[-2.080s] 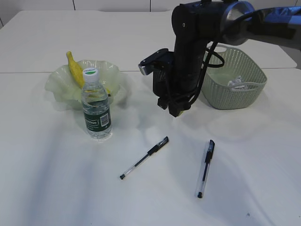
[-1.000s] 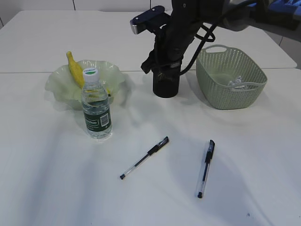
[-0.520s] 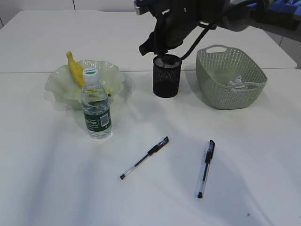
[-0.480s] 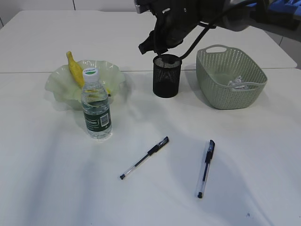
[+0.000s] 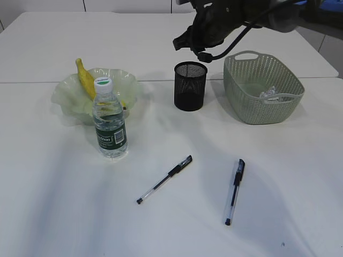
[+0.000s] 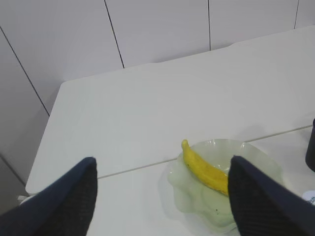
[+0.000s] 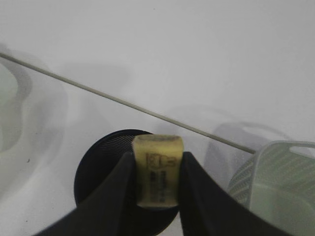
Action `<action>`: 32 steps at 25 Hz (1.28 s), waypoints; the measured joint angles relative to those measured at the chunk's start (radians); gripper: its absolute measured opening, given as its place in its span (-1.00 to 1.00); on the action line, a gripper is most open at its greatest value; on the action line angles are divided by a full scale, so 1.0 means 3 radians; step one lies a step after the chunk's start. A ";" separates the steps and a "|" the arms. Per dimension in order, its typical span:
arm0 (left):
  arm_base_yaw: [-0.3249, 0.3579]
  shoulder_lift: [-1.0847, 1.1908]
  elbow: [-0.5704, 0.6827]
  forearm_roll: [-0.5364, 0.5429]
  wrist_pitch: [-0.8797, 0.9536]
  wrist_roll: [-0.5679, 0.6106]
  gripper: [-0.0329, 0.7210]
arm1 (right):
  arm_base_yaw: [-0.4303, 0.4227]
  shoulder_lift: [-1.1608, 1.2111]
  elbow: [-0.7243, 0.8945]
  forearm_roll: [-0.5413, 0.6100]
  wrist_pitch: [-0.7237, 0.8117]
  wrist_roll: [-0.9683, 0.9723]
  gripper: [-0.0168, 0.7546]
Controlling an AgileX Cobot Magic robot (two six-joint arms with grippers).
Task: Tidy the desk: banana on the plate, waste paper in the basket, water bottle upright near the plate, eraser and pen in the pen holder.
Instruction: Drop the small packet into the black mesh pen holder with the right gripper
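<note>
- Two fingers of the right gripper [image 7: 157, 189] pinch the eraser [image 7: 157, 169], hanging above the pen holder [image 5: 190, 85].
- Left gripper [image 6: 162, 196] has its jaws wide apart, nothing between them, high off to the side of the plate [image 6: 256, 160].
- Banana [image 5: 86, 78] lies on the plate; the water bottle [image 5: 110, 120] stands upright just in front.
- Both pens, [image 5: 164, 179] and [image 5: 234, 191], lie on the table [image 5: 53, 203].
- Crumpled waste paper [image 5: 269, 93] sits in the basket [image 5: 262, 110].

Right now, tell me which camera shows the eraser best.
The right wrist view: the eraser fills the frame's centre, clamped in the right gripper above the pen holder. The exterior view hides it behind the arm; the left wrist view misses it.
</note>
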 joint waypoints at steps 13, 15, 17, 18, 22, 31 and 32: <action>0.0000 0.0000 0.0000 0.0000 0.0013 0.0000 0.65 | -0.0065 0.0183 0.0000 0.0152 -0.0061 0.0071 -0.46; 0.0000 0.0000 0.0000 0.0000 0.0013 0.0000 0.65 | -0.0065 0.0222 0.0000 0.0152 -0.0061 0.0071 -0.46; 0.0000 0.0000 0.0000 0.0000 0.0015 0.0000 0.65 | -0.0065 0.0261 0.0000 0.0158 -0.0068 0.0071 -0.46; 0.0000 0.0000 0.0000 0.0000 0.0020 0.0000 0.65 | -0.0065 0.0286 0.0000 0.0158 -0.0068 0.0071 -0.46; 0.0000 0.0000 0.0000 0.0000 0.0022 0.0000 0.65 | -0.0065 0.0324 0.0000 0.0173 -0.0068 0.0071 -0.46; 0.0000 0.0000 0.0000 0.0000 0.0022 0.0000 0.65 | -0.0065 0.0324 0.0000 0.0173 -0.0081 0.0071 -0.46; 0.0000 0.0000 0.0000 0.0000 0.0028 0.0000 0.65 | -0.0065 0.0324 0.0000 0.0173 -0.0081 0.0071 -0.46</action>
